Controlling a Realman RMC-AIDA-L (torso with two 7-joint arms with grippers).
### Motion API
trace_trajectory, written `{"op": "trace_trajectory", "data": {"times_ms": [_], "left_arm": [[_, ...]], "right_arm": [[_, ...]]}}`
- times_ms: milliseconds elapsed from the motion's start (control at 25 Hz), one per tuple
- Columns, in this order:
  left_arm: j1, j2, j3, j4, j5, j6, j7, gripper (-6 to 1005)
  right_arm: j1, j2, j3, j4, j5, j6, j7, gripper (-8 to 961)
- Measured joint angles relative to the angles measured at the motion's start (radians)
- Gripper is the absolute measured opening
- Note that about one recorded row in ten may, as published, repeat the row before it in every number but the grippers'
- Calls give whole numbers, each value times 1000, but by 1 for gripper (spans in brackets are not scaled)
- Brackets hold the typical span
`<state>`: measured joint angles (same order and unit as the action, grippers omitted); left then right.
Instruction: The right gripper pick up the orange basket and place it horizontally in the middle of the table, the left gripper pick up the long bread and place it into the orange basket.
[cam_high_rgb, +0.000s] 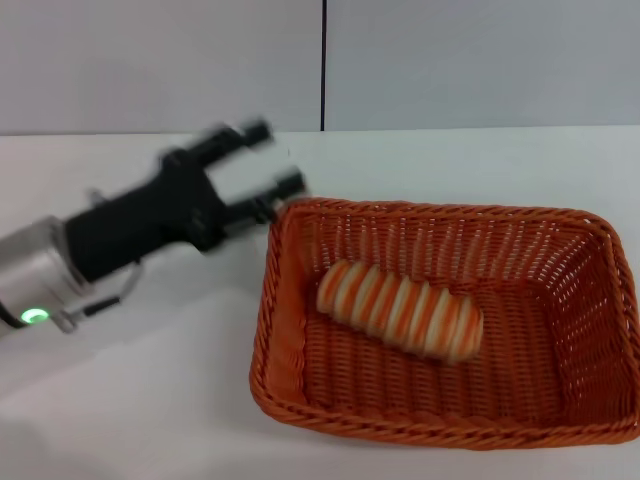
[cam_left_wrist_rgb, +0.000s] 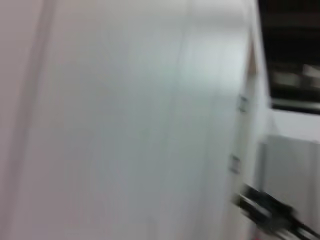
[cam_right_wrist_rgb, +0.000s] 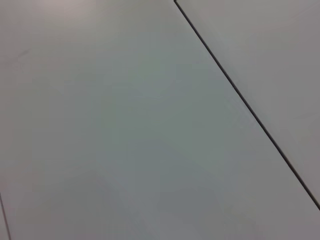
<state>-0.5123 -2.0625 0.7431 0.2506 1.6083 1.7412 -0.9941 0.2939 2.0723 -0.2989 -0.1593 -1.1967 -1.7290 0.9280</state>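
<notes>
The long bread (cam_high_rgb: 400, 311) lies inside the orange basket (cam_high_rgb: 300, 400), on its woven floor, slanted a bit vs. the long sides, nearer the end closest to the left gripper (cam_high_rgb: 268, 167). Nothing touches the loaf. The basket sits flat on the table (cam_high_rgb: 180, 400), long side running across the head view, so both placements look done.

The left gripper is just outside the basket's near-end rim, its lower finger close to the rim corner; can't tell if touching or not. Fingers are spread apart, nothing betw. them, i.e. released. From the claw, the loaf is ahead and below, past the rim; the basket wall stands betw. claw and bread. The arm looks motion-blurred, so I judge it's on the move, prob. clearing off.

Step in hand, as I read it: pull the left arm clear w/o disturbing anything. To do that well: keep fingers apart, lift up and away from the rim first, don't sweep sideways across the braided edge; a snag would drag the light basket off its spot and roll the loaf.

The right gripper is seen only as a blur at the lower right of the left wrist view; its wrist cam shows only plain pale surface w/ a dark seam.
</notes>
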Motion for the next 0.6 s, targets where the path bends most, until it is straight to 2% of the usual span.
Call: {"op": "trace_trajectory", "data": {"times_ms": [40, 80, 120, 360, 400, 480, 560, 600], "left_arm": [[0, 0, 0, 0, 0, 0, 0, 755], [24, 0, -13, 8, -58, -6, 22, 808], [59, -1, -62, 5, -140, -12, 66, 811], [91, -2, -115, 1, -196, -11, 94, 824], [146, -1, -176, -1, -254, 1, 105, 824], [146, -1, -176, -1, -254, 1, 105, 825], [212, 1, -194, 7, -308, 28, 131, 825], [217, 2, -195, 8, -312, 31, 135, 825]], "right_arm": [[0, 0, 1, -1, 2, -3, 0, 544], [1, 0, 3, -2, 3, -4, 0, 544], [1, 0, 5, -2, 4, -5, 0, 544], [16, -1, 13, -4, 9, 5, -8, 544], [20, -1, 13, -4, 9, 6, -21, 544], [28, 0, 13, -4, 10, 6, -52, 544], [34, 1, 14, -2, 12, 6, -85, 544], [37, 2, 14, 5, 12, 6, -121, 544]]}}
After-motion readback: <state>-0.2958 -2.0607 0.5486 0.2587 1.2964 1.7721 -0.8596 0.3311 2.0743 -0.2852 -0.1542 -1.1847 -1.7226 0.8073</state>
